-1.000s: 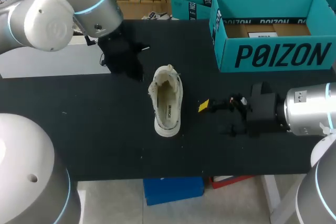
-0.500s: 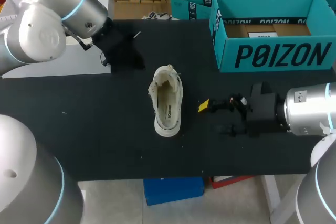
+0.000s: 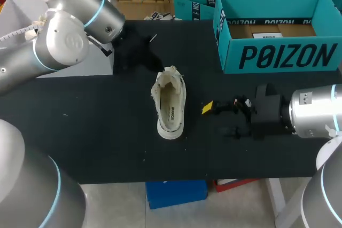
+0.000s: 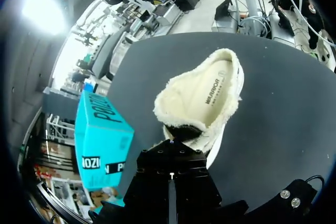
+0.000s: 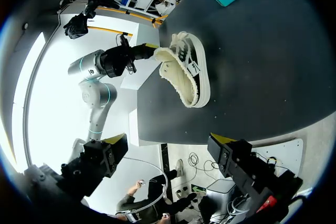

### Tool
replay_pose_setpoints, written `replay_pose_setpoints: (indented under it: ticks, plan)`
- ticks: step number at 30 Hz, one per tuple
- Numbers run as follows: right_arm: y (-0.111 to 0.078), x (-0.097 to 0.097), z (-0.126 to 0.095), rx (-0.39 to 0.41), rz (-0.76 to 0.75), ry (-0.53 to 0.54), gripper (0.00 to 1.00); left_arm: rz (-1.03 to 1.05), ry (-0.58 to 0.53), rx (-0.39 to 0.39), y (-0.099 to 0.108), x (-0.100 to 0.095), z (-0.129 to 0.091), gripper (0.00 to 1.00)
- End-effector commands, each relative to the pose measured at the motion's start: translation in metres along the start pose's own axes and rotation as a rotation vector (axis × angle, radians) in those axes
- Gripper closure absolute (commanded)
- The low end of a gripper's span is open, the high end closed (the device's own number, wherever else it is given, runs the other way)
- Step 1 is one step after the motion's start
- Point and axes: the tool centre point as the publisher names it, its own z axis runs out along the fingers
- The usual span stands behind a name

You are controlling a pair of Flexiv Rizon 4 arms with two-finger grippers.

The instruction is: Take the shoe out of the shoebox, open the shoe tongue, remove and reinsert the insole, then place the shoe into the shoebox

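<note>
Shoe (image 3: pixel 171 105) lies on the table (image 3: pixel 107 132), outside the open teal shoebox (image 3: pixel 278 57).

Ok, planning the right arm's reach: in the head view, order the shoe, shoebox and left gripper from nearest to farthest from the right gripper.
1. shoe, mid-table, just ahead of the right gripper's open fingers.
2. shoebox, at the table's far right corner.
3. left gripper, past the shoe, by its far end.

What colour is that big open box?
The open cardboard shoebox is teal with black lettering; head view shows it best.
</note>
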Motion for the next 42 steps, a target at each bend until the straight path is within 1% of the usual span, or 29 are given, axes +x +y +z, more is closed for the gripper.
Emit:
replay_pose_setpoints:
  ticks: [1, 7, 13, 16, 19, 22, 26, 29, 32, 35, 42]
  plan:
    - [0.000, 0.000, 0.000, 0.000, 0.000, 0.001, 0.00, 0.003, -0.006, 0.034, -0.001, -0.002, 0.019, 1.00]
    - [0.000, 0.000, 0.000, 0.000, 0.000, 0.001, 0.00, -0.018, -0.019, 0.076, -0.011, 0.005, 0.024, 1.00]
    - [0.000, 0.000, 0.000, 0.000, 0.000, 0.001, 0.00, -0.012, 0.004, 0.116, -0.033, 0.022, 0.027, 1.00]
    - [0.000, 0.000, 0.000, 0.000, 0.000, 0.001, 0.00, -0.022, 0.002, 0.132, -0.038, 0.029, 0.027, 1.00]
    - [0.000, 0.000, 0.000, 0.000, 0.000, 0.001, 0.00, -0.021, 0.002, 0.136, -0.042, 0.030, 0.026, 1.00]
    - [0.000, 0.000, 0.000, 0.000, 0.000, 0.001, 0.00, -0.016, 0.001, 0.136, -0.042, 0.031, 0.021, 1.00]
    - [0.000, 0.000, 0.000, 0.000, 0.000, 0.001, 0.00, 0.000, 0.004, 0.116, -0.036, 0.030, 0.010, 1.00]
    - [0.000, 0.000, 0.000, 0.000, 0.000, 0.001, 0.00, 0.017, 0.021, 0.097, -0.031, 0.030, 0.003, 1.00]
    - [0.000, 0.000, 0.000, 0.000, 0.000, 0.001, 0.00, 0.044, 0.055, 0.083, -0.030, 0.030, 0.002, 1.00]
    - [0.000, 0.000, 0.000, 0.000, 0.000, 0.001, 0.00, 0.095, 0.111, 0.076, -0.032, 0.032, 0.007, 1.00]
    - [0.000, 0.000, 0.000, 0.000, 0.000, 0.001, 0.00, 0.176, 0.181, 0.073, -0.042, 0.028, 0.020, 1.00]
